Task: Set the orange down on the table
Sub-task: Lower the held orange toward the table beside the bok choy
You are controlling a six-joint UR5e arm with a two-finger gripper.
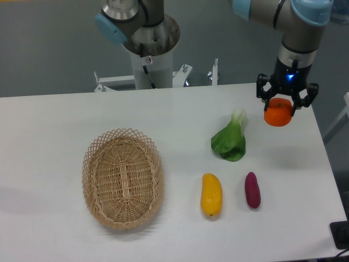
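Right now my gripper [280, 107] is closed around the orange [278, 114], with my dark fingers [264, 90] clasping its upper half from either side, so only the lower part of the fruit shows fully below them. The orange hangs well above the table [180, 114]; it sits over the white surface near the far right corner. A blue light glows on my wrist above the fingers.

Taking the orange as my landmark, the leafy green vegetable [231, 140] lies just to its left and a bit nearer the camera, white stalk end pointing up toward the far edge. Farther toward the camera from the orange, and slightly left, lies the small purple sweet potato [252, 190], lengthwise. Left of that, still well nearer the camera than the orange, lies the yellow-orange mango [211, 194], also lengthwise. The oval wicker basket [123, 177] sits far to the orange's left and nearer the camera, well apart from everything else. My own base column [152, 54] stands behind the far table edge, well left of the orange.
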